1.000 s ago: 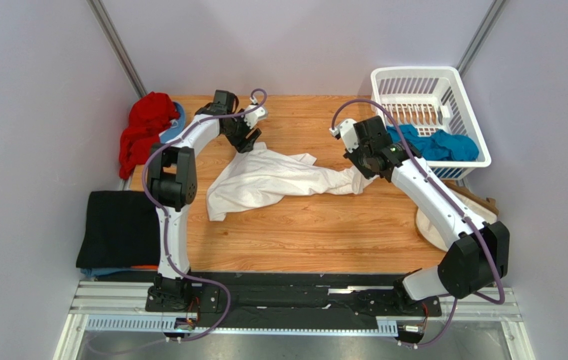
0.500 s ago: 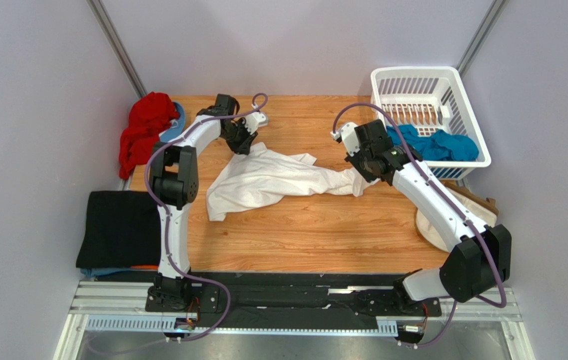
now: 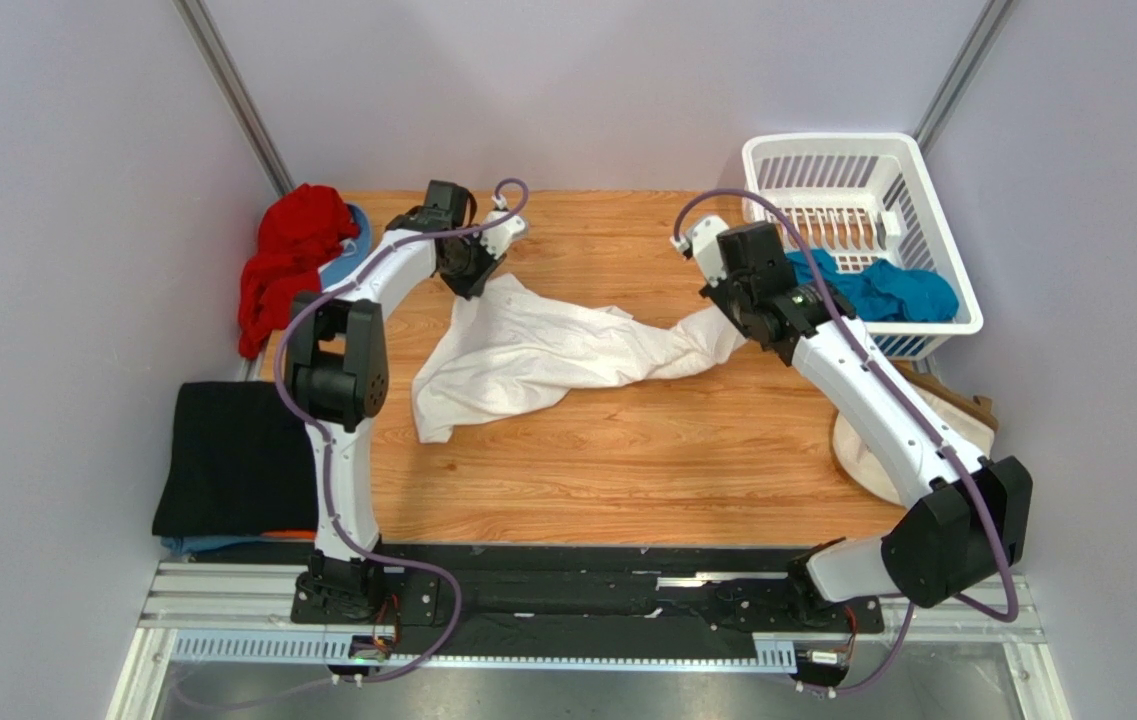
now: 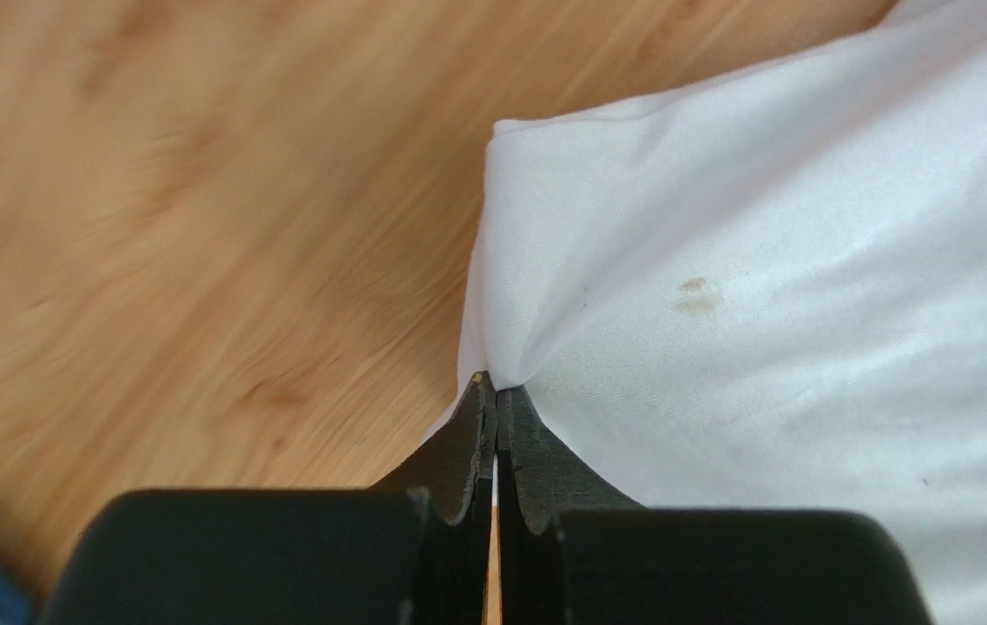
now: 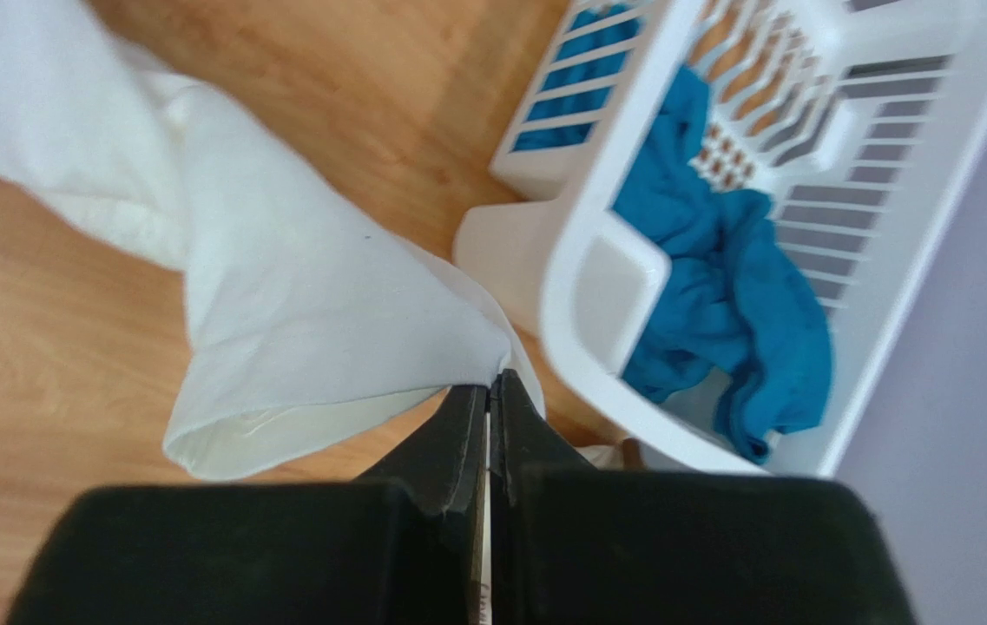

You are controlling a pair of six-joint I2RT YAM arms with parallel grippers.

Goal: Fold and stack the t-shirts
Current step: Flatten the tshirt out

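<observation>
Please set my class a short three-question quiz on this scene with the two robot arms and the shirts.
1. True or false: the left hand and the right hand are each shut on the white shirt.
2. Where does the teal shirt lie? A under the white shirt; B in the basket; C in the left hand.
3. Fill in: the red cloth is heaped at the far ____ corner of the table.
Key: 1 true; 2 B; 3 left.
</observation>
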